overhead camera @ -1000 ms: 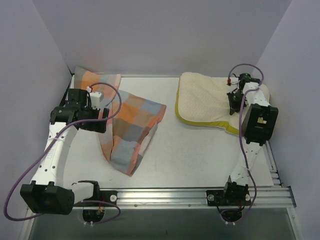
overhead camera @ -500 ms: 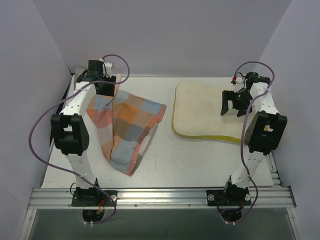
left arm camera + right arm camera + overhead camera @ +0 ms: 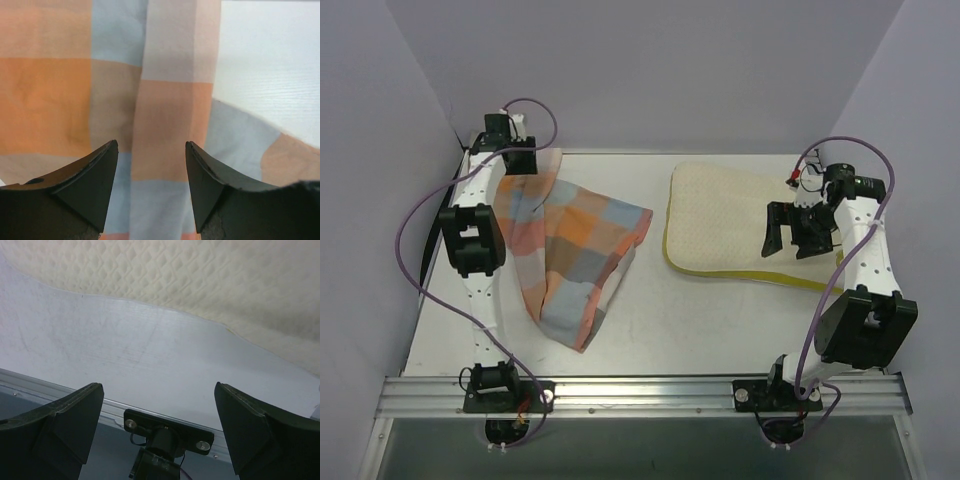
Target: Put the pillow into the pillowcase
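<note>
The pillow (image 3: 720,225) is lying flat at about 3 o'clock on the table (image 3: 700,310), with its yellow edge facing 6 o'clock. It is not in the pillowcase (image 3: 585,245) yet. The pillowcase is lying crumpled at about 9 o'clock, well apart from the pillow. One end is reaching up to the 11 o'clock corner and the other is pointing down to 7 o'clock.

The right gripper (image 3: 792,234) is hanging over the 3 o'clock end of the pillow. Its fingers are spread wide and it is holding nothing. The left gripper (image 3: 151,146) is pointing down at the cloth in the 11 o'clock corner. Its fingers are half open with a fold running between them, and I am not seeing any cloth pinched.

Here is what I am worrying about:

- The pillowcase is folded over itself, so I cannot tell which end is the open one.
- If the left gripper is grabbing both layers at once, it is squeezing the opening shut and the pillow is not going in.
- The pillow is big and soft. If it is held at one spot only, it is likely sagging and catching on the cloth.
- If the pillow is pushed along the table, it is probably shoving the loose pillowcase away.
</note>
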`<action>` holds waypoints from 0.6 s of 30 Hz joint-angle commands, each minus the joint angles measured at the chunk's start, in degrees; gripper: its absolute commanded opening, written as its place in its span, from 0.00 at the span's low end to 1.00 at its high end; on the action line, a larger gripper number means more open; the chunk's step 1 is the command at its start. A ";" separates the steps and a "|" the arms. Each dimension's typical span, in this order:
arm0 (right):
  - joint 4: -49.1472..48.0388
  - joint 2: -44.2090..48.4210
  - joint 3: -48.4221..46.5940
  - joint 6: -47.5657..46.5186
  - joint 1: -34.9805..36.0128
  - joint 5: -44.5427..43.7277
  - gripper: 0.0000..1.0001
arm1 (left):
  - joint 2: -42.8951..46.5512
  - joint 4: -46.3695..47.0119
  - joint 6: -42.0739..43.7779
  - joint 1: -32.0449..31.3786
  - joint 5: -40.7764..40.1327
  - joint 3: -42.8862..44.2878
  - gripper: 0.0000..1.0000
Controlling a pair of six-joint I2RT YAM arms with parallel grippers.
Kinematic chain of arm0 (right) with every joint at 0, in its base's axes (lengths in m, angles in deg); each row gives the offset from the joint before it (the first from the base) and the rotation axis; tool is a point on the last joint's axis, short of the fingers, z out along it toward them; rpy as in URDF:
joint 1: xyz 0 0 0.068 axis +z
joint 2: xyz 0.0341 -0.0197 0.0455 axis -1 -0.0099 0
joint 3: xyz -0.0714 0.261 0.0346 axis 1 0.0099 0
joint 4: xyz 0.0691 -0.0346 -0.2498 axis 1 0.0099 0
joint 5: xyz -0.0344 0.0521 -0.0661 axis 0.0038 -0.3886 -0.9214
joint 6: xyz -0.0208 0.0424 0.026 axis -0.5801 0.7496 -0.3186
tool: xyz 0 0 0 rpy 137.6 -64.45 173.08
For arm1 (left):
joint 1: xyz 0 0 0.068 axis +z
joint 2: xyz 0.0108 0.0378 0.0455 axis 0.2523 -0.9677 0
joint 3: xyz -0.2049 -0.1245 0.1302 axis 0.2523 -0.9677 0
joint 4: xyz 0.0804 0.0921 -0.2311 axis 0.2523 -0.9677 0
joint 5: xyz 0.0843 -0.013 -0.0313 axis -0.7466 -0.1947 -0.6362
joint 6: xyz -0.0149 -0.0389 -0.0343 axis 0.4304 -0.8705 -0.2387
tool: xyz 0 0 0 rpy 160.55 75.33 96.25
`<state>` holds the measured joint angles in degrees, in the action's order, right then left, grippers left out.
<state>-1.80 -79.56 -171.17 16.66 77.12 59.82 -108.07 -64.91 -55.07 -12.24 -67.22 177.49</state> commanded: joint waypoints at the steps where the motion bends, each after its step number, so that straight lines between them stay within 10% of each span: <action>1: 4.10 1.57 2.56 -0.42 0.27 0.52 1.00 | -1.42 3.95 -0.57 2.81 8.24 5.12 0.65; 18: 4.19 1.66 6.96 -1.65 0.10 -5.20 1.00 | -11.26 5.89 -4.87 4.13 20.21 10.66 0.64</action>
<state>-0.34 -79.34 -164.46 15.94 77.14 56.46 -118.19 -62.30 -57.98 -8.13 -49.98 184.88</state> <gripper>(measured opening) 0.999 0.638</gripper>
